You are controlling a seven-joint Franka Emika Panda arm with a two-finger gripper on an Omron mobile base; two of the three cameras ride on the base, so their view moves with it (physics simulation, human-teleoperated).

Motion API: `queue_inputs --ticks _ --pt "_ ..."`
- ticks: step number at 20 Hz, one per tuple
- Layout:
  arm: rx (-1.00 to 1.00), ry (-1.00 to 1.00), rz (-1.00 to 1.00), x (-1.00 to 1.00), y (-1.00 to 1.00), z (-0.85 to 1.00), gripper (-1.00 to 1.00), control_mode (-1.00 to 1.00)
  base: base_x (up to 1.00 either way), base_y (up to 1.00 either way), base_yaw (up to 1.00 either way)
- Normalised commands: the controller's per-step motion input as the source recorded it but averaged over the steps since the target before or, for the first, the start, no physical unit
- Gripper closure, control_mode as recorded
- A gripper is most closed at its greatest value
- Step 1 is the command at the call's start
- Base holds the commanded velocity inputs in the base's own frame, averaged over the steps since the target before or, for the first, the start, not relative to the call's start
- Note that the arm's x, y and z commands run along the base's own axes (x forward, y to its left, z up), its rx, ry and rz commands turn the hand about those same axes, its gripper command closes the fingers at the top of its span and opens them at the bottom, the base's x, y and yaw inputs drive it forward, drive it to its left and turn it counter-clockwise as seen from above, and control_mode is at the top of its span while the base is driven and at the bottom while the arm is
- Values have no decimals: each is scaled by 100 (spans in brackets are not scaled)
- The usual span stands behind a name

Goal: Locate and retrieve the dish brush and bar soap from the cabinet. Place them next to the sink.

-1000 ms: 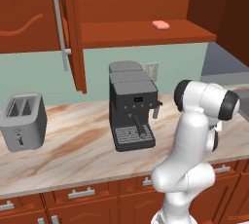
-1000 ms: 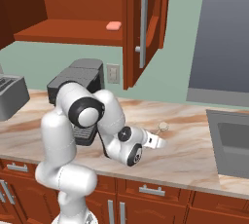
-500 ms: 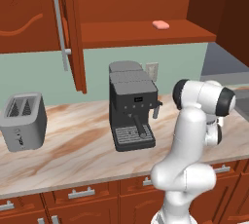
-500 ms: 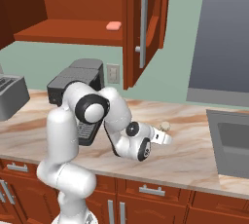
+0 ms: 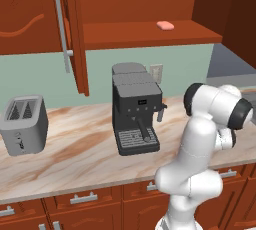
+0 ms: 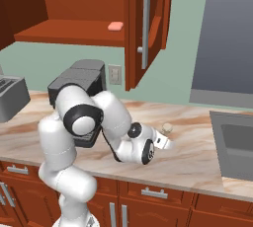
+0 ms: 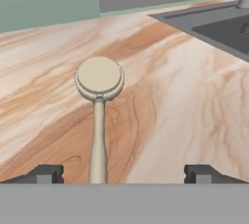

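Two fingertips point(image 7: 46, 173) wide apart, hand point(image 7: 124, 173) empty; dish brush point(image 7: 99, 102) flat on counter point(image 7: 185, 101) between them, nearer left tip

I count one dish brush point(image 7: 99, 102), one bar soap point(image 5: 165, 25), one coffee machine point(image 5: 135, 108), one toaster point(image 5: 23, 124), one sink point(image 6: 236, 144) and one open cabinet point(image 5: 145, 34).

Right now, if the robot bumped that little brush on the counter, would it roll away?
Probably only a little. The dish brush lies flat on the counter, and its thin handle looks round, so it might rock or pivot. Its wide round head would likely stop a long roll. It looks stiff and light, so a nudge could slide it.
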Motion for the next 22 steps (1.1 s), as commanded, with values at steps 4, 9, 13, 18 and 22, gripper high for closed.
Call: queue_inputs --ticks 4,9,13,18,22 --pt "8 5 -6 -22 22 61 -100 -100 0 0 0" --pt "0 0 -4 -31 31 28 -100 -100 0 0 0" --pt "-2 0 -6 -23 47 22 -100 -100 0 0 0" --pt "-7 0 -5 -22 67 22 -100 -100 0 0 0" --pt "-10 6 0 -12 82 -12 -100 -100 0 0 0"
